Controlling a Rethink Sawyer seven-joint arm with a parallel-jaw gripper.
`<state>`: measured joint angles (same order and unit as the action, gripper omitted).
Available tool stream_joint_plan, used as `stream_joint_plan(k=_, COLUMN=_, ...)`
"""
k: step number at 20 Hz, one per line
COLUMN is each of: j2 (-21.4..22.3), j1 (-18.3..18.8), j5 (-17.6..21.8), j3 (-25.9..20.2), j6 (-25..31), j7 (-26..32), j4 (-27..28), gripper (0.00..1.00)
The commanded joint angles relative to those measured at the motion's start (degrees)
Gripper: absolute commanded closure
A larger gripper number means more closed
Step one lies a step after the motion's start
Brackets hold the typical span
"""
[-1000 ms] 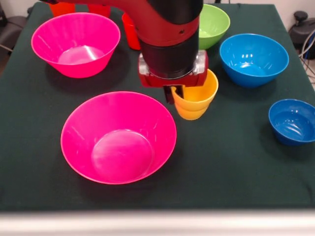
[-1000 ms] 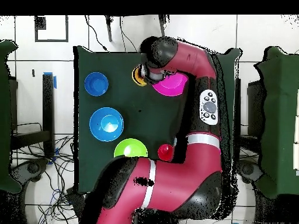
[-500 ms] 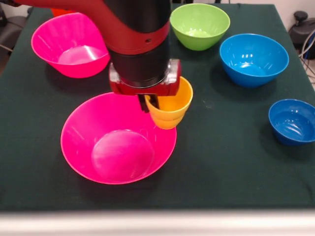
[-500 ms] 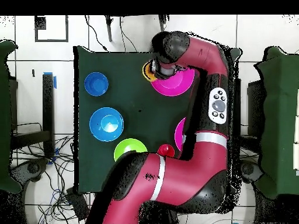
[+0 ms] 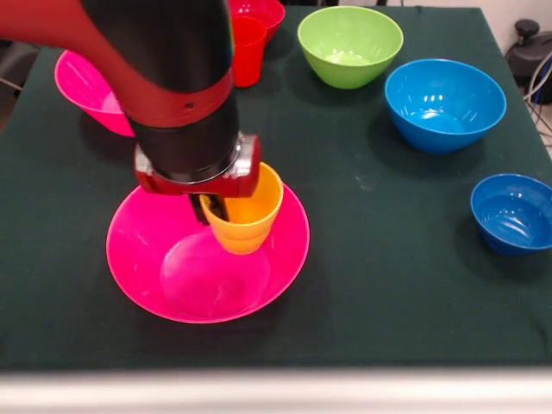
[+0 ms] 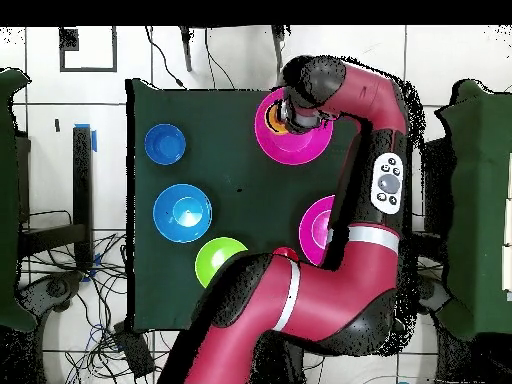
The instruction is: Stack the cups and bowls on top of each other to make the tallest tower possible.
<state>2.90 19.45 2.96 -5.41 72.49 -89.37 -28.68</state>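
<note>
Gripper [image 5: 216, 207] clamps the rim of the glossy yellow-orange plastic cup [image 5: 244, 211], one finger inside it, hanging over the wide hot pink plastic bowl [image 5: 155, 272] — not yet seated. Risk: the cup sits toward the bowl's far side, so a release on the sloped wall could tip it — or shove the bowl across the dark green table [image 5: 388, 259].

- The front view looks down at a slant from close by; the surface [image 5: 388, 285] fills nearly the whole frame, and the arm [image 5: 164, 78] enters from the upper left.
- The overhead view looks straight down from far higher, taking in the whole surface [image 6: 225, 160], the floor around it and the arm [image 6: 340, 250].
- Both show the same bowls, turned half round: the light blue bowl [image 5: 444, 103] sits right in front view and left overhead [image 6: 182, 212].
</note>
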Motion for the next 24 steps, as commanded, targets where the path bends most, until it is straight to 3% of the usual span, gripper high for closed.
stream_joint_plan(k=1, j2=-5.5, j1=1.7, j5=4.9, j3=-7.1, j6=4.1, j7=23.8, j4=5.9, gripper=1.00)
stream_joint_plan(k=7, j2=-6.1, j1=2.7, j5=3.8, j3=-6.8, j6=3.9, j7=25.0, j4=4.9, gripper=1.00)
stream_joint_plan(k=15, j2=-4.2, j1=3.7, j5=2.3, j3=-6.3, j6=-1.5, j7=24.4, j4=-4.9, gripper=1.00)
stream_joint_plan(k=24, j2=-3.7, j1=4.3, j5=2.6, j3=-7.3, j6=-5.5, j7=23.5, j4=-8.8, gripper=1.00)
